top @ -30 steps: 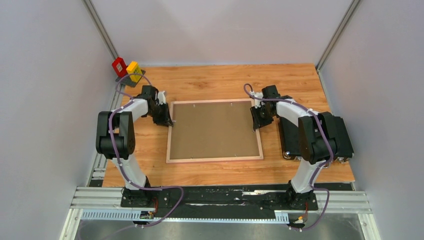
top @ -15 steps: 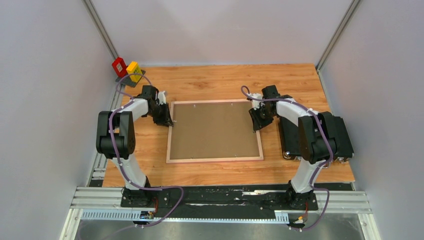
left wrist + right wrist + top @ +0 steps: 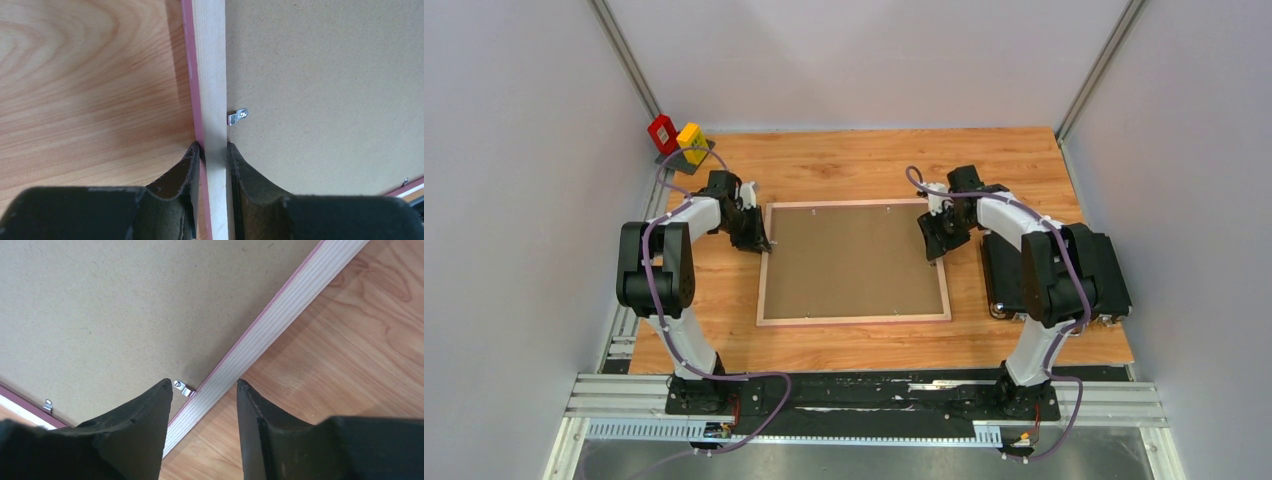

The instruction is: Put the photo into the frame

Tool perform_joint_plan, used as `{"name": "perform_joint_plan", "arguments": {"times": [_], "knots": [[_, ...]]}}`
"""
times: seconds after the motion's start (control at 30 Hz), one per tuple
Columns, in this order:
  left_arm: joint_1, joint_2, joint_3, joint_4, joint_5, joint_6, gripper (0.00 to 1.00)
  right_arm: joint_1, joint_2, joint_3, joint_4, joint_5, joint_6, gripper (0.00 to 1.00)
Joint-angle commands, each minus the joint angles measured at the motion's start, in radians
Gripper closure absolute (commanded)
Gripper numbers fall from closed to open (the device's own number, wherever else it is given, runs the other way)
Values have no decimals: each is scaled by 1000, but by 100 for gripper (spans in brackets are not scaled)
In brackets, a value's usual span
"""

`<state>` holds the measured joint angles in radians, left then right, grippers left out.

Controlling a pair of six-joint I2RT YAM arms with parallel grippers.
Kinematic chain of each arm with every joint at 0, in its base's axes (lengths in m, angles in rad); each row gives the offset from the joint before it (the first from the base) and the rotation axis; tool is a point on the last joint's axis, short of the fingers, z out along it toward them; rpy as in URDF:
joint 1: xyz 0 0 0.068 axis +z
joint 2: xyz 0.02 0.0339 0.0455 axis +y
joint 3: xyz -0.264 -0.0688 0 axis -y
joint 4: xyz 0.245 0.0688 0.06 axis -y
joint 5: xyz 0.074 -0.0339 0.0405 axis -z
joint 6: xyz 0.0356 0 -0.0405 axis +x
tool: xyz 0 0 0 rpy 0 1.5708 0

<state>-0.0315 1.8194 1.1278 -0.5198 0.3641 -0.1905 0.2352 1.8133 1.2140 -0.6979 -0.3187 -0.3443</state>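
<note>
While the frame lies back-up in the middle of the tabletop, with the brown backing board seated in it, we see the left fingers pinching its left rail near a metal clip. The right fingers stand spread astride the right rail, gripping nothing, one tip beside a second clip.
</note>
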Motion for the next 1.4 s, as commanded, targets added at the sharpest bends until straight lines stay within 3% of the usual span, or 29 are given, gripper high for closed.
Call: {"name": "perform_joint_plan", "arguments": {"times": [0.0,0.17,0.33,0.4,0.77,0.9,1.37], "knots": [[-16,16,9,-6,22,26,100,-5,-23,70,15,-40,13,49],[-16,-1,18,-17,31,37,96,-13,-59,89,15,-53,30,44],[-17,-40,17,-16,37,50,57,-12,-101,87,18,-88,53,42],[-16,-60,16,-16,31,52,46,-13,-118,81,22,-105,63,41],[-16,-186,15,-6,11,62,7,13,-244,2,64,-134,64,33],[-17,-243,20,1,-5,75,1,46,-301,-48,82,-129,45,26],[-17,-426,61,14,-95,165,0,257,-465,-188,128,-49,-37,20]]}}
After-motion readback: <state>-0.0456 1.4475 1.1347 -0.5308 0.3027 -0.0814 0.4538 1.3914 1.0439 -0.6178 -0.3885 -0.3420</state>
